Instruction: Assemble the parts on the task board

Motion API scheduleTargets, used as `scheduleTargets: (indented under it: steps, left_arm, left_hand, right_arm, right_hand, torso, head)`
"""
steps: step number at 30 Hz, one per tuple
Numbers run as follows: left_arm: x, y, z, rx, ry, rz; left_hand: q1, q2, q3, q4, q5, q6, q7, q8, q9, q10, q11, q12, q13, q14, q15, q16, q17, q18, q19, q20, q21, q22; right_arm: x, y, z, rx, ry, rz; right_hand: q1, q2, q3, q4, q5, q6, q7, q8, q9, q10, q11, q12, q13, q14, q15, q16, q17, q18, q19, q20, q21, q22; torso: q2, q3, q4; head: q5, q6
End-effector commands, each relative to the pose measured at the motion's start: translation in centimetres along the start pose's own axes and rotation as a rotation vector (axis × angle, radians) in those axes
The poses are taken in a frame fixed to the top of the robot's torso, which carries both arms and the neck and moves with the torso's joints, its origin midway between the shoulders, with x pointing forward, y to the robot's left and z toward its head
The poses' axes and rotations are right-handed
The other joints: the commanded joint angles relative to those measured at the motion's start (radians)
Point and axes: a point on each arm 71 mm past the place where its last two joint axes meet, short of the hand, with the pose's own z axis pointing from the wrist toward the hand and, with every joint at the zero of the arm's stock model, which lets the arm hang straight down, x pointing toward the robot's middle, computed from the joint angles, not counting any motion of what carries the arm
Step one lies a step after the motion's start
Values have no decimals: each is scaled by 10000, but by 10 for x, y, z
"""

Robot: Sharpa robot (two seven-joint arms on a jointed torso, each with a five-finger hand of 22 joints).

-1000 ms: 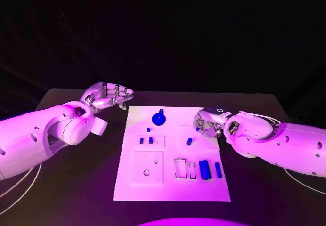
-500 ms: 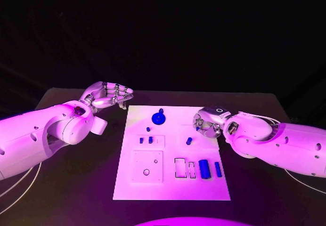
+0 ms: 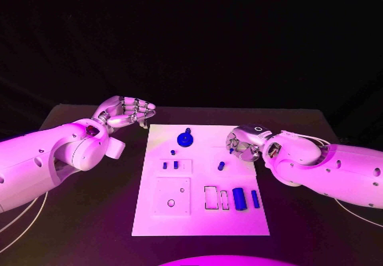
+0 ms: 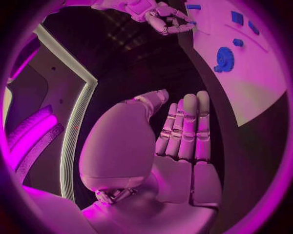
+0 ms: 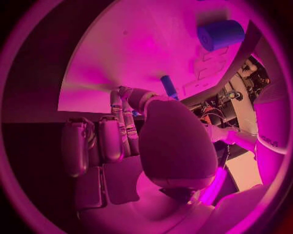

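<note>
The white task board [image 3: 200, 221] lies in the middle of the table. On it are a blue gear [image 3: 186, 138] [image 4: 224, 59], three small blue pegs [image 3: 170, 164], a short blue piece [image 3: 221, 165] and two blue cylinders [image 3: 239, 199] [image 5: 221, 34] next to an empty slot. My right hand [image 3: 246, 143] [image 4: 160, 13] hovers over the board's right edge and pinches a small blue peg [image 3: 232, 149] [image 5: 168, 87] at its fingertips. My left hand [image 3: 124, 113] [image 4: 183, 131] hangs off the board's far left corner, fingers curled in, holding nothing.
A square plate with holes [image 3: 173, 195] sits at the near left of the board. Bare black table [image 3: 96, 221] surrounds the board on all sides. My two white forearms [image 3: 48, 158] [image 3: 335, 169] flank it.
</note>
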Motion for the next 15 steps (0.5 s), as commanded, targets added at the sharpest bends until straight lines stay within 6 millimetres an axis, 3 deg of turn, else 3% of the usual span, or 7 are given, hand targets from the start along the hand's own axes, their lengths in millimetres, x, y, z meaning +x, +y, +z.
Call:
scheduleTargets:
  steps: [1,15]
  left_arm:
    - [2,-2,1,199,136,-94]
    - [2,-2,1,211,117,-118]
  left_hand:
    - [39,56,-31,-47,24,-64,164,-63,-18,-62,-1,-22,-12,-82,-11,-46,-15,120,-54,19,-69,-13]
    - [62,49,-42,-75,26,-127,187,-92,-27,-139,21,-8,-18,-125,7,-47,-24,124,-83,37,-88,-18]
  right_arm:
    - [-5,1,0,28,-107,168]
    - [-17,17,-7,-404,-163,331]
  right_hand:
    - [-39,71,-9,-82,-55,64,5,38,15,285,-223,-40,-2,470,-88,44,-10,-95,56,-44,35,1552]
    - [-85,69,-3,-120,-124,76,-1,52,49,308,-230,-60,13,470,-93,64,-3,-99,63,-46,53,1570]
  torso:
    - [-4,0,1]
    - [-1,-6,7]
  head:
    - [-17,29]
    - [82,74]
